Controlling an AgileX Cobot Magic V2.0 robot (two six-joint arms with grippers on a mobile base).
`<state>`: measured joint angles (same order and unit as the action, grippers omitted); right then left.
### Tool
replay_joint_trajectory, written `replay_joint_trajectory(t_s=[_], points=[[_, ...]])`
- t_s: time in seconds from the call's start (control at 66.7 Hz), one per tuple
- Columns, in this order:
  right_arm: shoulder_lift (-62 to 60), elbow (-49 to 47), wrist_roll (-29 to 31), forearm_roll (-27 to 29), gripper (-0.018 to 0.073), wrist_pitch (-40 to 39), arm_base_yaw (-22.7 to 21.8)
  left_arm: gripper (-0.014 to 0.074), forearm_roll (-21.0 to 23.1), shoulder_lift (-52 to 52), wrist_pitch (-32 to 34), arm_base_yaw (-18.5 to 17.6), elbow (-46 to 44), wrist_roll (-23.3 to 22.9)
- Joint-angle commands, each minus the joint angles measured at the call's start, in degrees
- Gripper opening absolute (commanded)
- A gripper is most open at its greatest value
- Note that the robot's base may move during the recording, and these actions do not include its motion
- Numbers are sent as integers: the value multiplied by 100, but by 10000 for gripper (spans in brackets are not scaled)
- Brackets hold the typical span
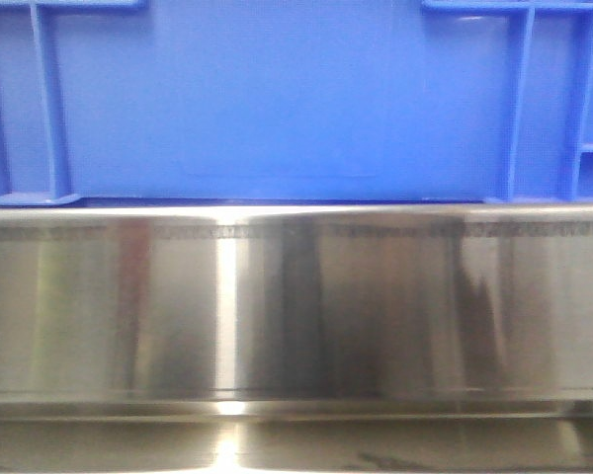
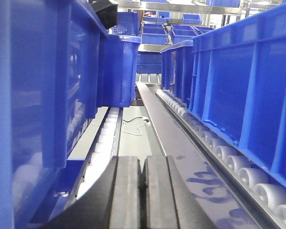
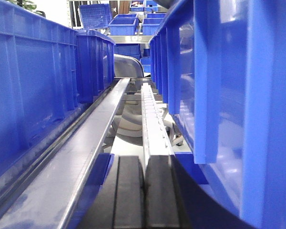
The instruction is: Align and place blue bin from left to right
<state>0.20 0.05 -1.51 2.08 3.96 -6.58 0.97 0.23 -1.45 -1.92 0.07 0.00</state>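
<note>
The blue bin (image 1: 277,99) fills the front view's width, a smooth flat panel with vertical ribs near both ends, standing right above a shiny steel rail (image 1: 296,306). Neither gripper shows in that view. In the left wrist view my left gripper (image 2: 142,160) is shut with nothing in it, low in a lane between blue bin walls on the left (image 2: 33,95) and right (image 2: 243,90). My right gripper (image 3: 144,158) is likewise shut and empty, between a bin wall on the left (image 3: 28,90) and a very close one on the right (image 3: 238,95). I cannot tell which wall belongs to the task's bin.
Roller tracks (image 2: 229,157) and a flat steel rail (image 2: 181,152) run away from the left gripper; a white cable (image 2: 133,125) lies on the floor. A white roller strip (image 3: 152,124) and steel rail (image 3: 86,143) lie ahead of the right gripper. Several smaller blue bins (image 3: 128,24) stand stacked far back.
</note>
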Motion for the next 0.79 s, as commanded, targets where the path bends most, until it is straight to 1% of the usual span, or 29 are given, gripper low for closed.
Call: replay_joint_trajectory(t_s=[0.0, 0.54, 0.645, 0.78], points=[[-20, -5, 23, 12, -68, -101, -31, -111, 38, -23, 93, -40, -7, 0], [-20, -5, 23, 12, -68, -101, -31, -111, 38, -23, 106, -42, -7, 0], [-20, -5, 23, 12, -68, -143, -31, -111, 38, -23, 385, -42, -7, 0], [-20, -5, 23, 12, -68, -176, -31, -111, 38, -23, 414, -42, -7, 0]])
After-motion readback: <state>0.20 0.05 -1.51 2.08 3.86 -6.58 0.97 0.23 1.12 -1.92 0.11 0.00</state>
